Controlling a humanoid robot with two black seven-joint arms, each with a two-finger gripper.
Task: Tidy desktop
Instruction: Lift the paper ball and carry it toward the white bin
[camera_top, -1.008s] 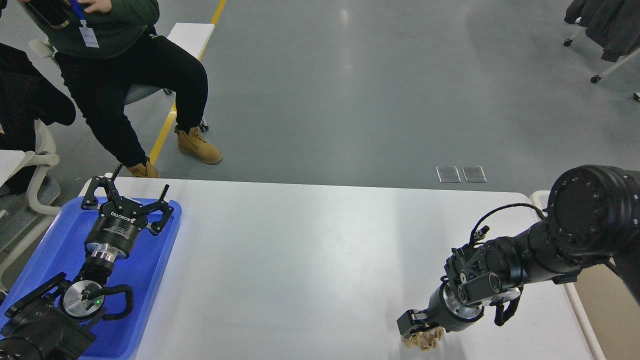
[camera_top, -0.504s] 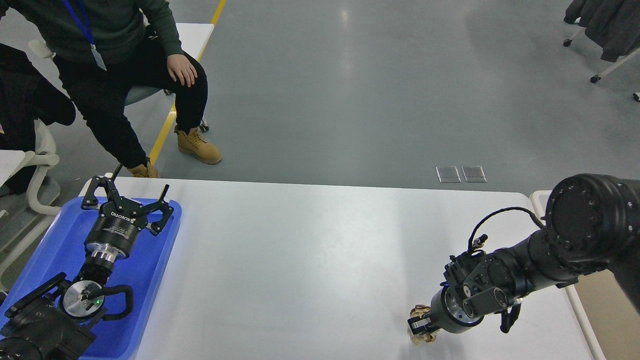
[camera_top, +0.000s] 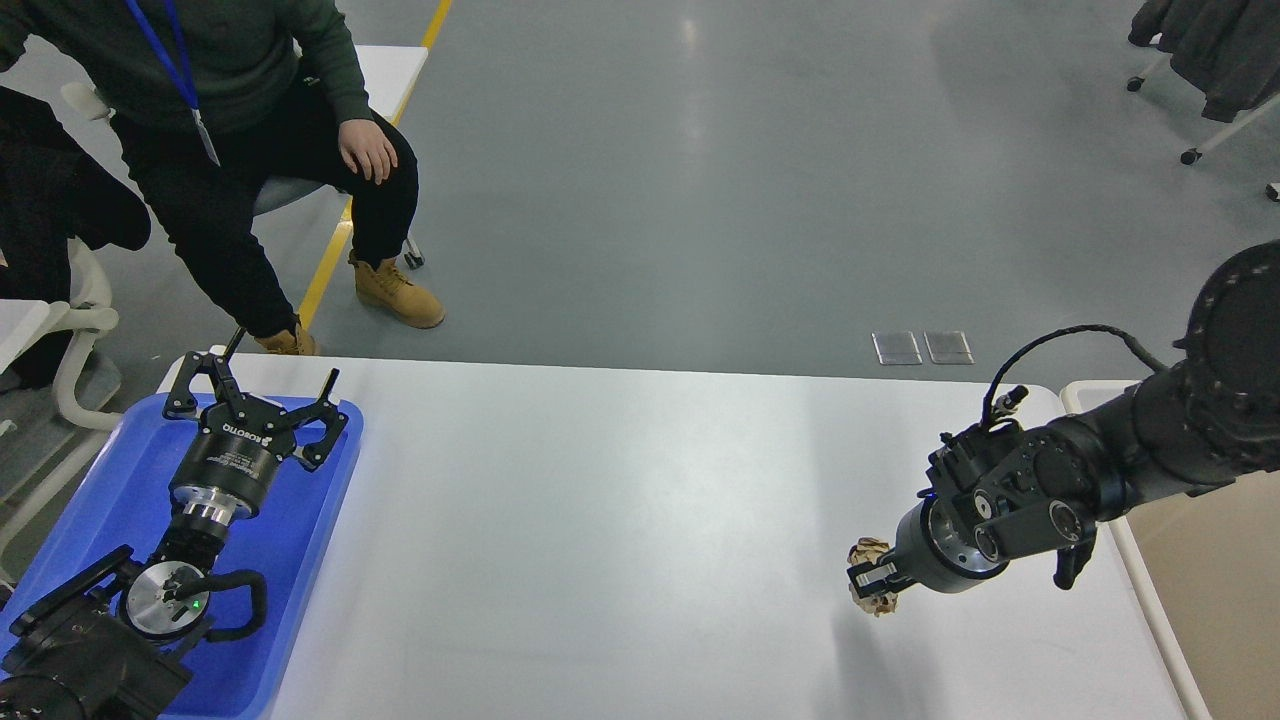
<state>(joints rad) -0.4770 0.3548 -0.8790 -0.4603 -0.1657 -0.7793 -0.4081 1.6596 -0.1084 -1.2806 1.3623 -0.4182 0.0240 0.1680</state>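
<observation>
The desktop (camera_top: 600, 520) is a wide white tabletop filling the lower half of the head view. My right gripper (camera_top: 872, 580) is shut on a crumpled tan paper ball (camera_top: 868, 554) and holds it above the right part of the desktop, with its shadow on the surface below. My left gripper (camera_top: 262, 392) is open and empty, held above the blue tray (camera_top: 320, 520) at the desktop's left end.
A beige cream-rimmed bin (camera_top: 1200, 580) stands just off the desktop's right edge, under my right arm. A seated person (camera_top: 250, 150) is beyond the far left corner. A white chair (camera_top: 75, 330) stands at the left.
My right gripper has lifted the paper ball off the desktop and moved it up and to the right, toward the bin. The left arm has not moved. The person lowered a hand to the knee.
</observation>
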